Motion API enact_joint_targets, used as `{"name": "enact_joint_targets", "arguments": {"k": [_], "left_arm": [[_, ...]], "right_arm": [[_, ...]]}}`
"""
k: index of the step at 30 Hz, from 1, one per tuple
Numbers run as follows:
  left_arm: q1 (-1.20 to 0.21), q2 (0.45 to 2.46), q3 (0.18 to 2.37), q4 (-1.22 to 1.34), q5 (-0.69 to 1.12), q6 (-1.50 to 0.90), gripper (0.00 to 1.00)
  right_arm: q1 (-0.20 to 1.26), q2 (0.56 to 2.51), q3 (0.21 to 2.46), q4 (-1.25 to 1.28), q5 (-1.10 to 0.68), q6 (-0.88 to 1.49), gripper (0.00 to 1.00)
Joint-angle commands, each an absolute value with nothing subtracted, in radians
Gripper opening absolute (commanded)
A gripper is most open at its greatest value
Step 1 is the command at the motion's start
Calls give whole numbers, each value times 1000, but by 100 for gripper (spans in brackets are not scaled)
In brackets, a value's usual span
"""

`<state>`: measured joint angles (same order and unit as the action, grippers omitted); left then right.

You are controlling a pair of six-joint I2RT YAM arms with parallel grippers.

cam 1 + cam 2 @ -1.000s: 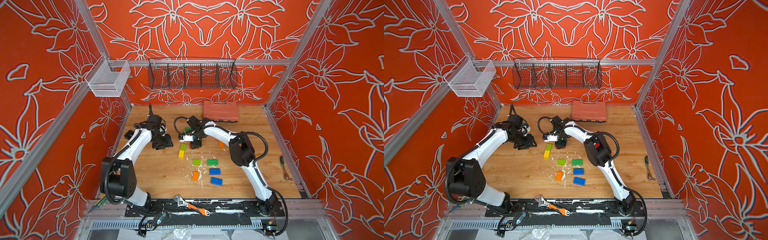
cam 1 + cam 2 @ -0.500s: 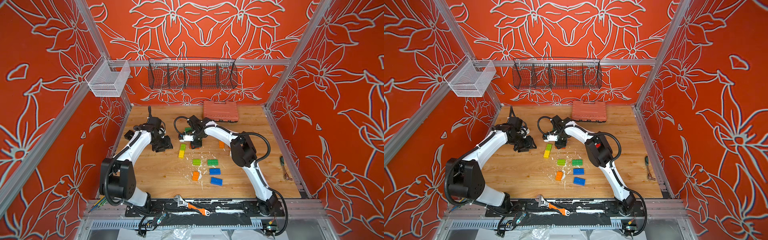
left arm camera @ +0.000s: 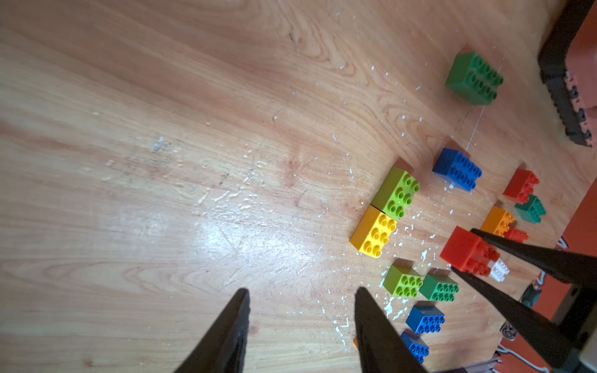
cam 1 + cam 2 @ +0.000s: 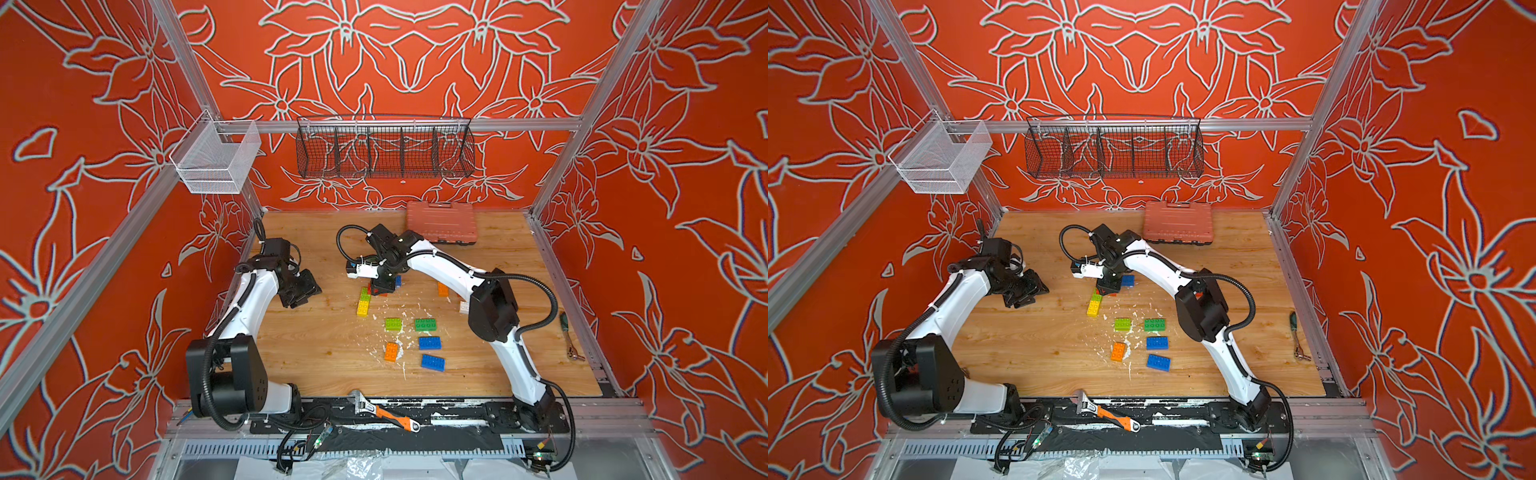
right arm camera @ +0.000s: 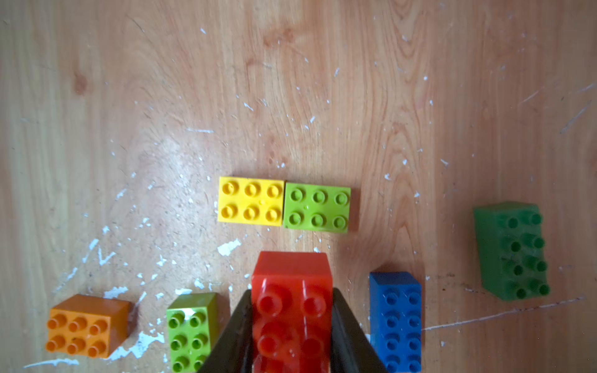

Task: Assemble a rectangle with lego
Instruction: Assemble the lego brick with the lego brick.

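Evidently, the right hand (image 5: 291, 292) was closed on the red brick (image 5: 292, 271), holding it near the joined yellow brick (image 5: 250, 200) and lime brick (image 5: 316, 206) on the worktop (image 5: 290, 80), presumably to extend that row; the left hand (image 3: 300, 290) stood open and empty, well aside, leaving room.

We record a red brick (image 5: 292, 290), a yellow brick (image 5: 250, 200), a lime brick (image 5: 317, 208), a blue brick (image 5: 395, 319), a dark green brick (image 5: 512, 252), an orange brick (image 5: 87, 324); pale wood-grain table (image 5: 290, 80) flecked white; orange-red walls (image 4: 374, 62) with pale flower outlines; salmon-pink ribbed case (image 4: 441, 222).
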<state>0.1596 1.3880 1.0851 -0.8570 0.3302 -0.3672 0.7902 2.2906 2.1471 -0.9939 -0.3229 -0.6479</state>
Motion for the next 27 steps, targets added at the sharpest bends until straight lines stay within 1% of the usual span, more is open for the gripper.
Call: {"name": "enact_joint_targets", "arguments": {"k": [1,10,27], "left_arm": [[186,1335,1077,-897,309,-373,51],[199,1294,1034,-888,336,-370,51],[198,1279,1020,-897,339,-335,51]], "right_arm": [[817,2338,2224,-1057,-337,-612,11],[841,2449,2363,-1148,-324,-581,9],[841,2509,2396,-1123,-296,-576,7]]}}
